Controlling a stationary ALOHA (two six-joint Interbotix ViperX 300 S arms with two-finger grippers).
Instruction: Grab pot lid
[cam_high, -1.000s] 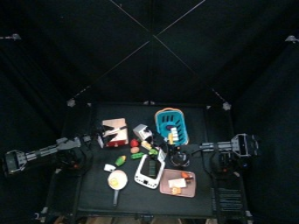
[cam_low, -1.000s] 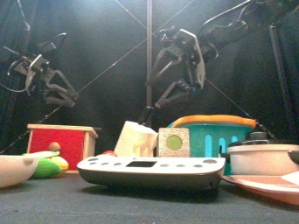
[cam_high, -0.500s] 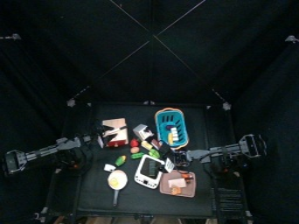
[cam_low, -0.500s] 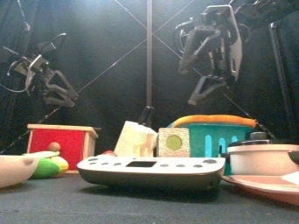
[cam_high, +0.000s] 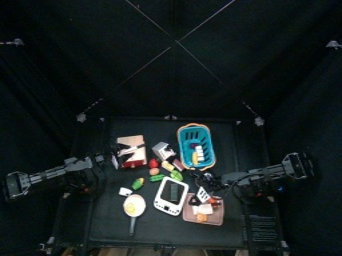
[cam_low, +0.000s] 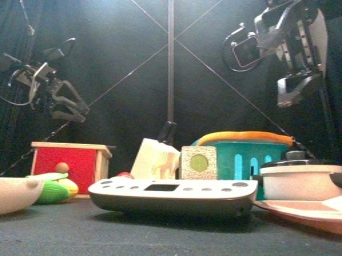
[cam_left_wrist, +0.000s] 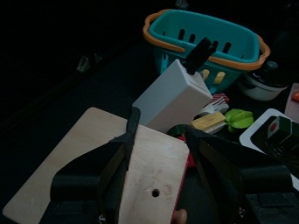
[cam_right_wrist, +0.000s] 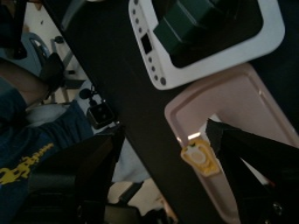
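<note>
The pot lid (cam_low: 297, 166) sits on its white pot (cam_low: 302, 184) at the desk's (cam_low: 160, 235) right front, its black knob upright, just in front of the teal basket (cam_low: 249, 152). High above it hangs the right pincer (cam_low: 291, 88), jaws spread wide and holding nothing. Its wrist view looks down on a white cooktop (cam_right_wrist: 205, 35) and a pink board (cam_right_wrist: 239, 101). The left pincer (cam_left_wrist: 158, 149) hovers open and empty over a wooden box (cam_left_wrist: 100, 171) at the desk's left.
</note>
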